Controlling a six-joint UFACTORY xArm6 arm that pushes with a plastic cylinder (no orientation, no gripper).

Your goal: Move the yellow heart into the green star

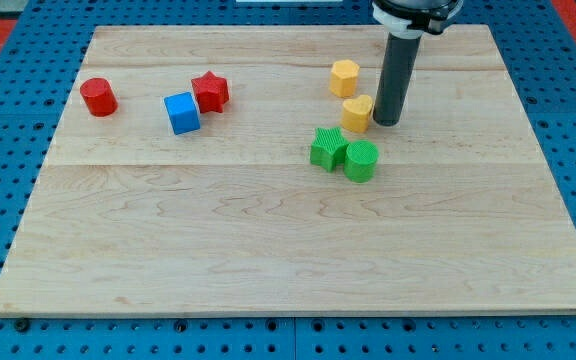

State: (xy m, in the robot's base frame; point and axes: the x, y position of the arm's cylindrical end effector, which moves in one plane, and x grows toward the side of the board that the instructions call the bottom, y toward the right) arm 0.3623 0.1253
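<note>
- Green star (327,148) sitting mid-board, touching a green cylinder (361,161) on its right.
- Yellow heart (357,113) just beyond the star, slightly right; small, pale yellow, lobes hard to make out.
- My tip (386,122), a bare rod with nothing to grip, pressed against the heart's right side, probably placed for a leftward, nearward shove.

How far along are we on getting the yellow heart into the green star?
Done: my tip stands against the yellow heart, on its right in the view. In hand: the heart sits just above the green star, a narrow gap apparently between them. Left: push it down and left until they touch.
</note>
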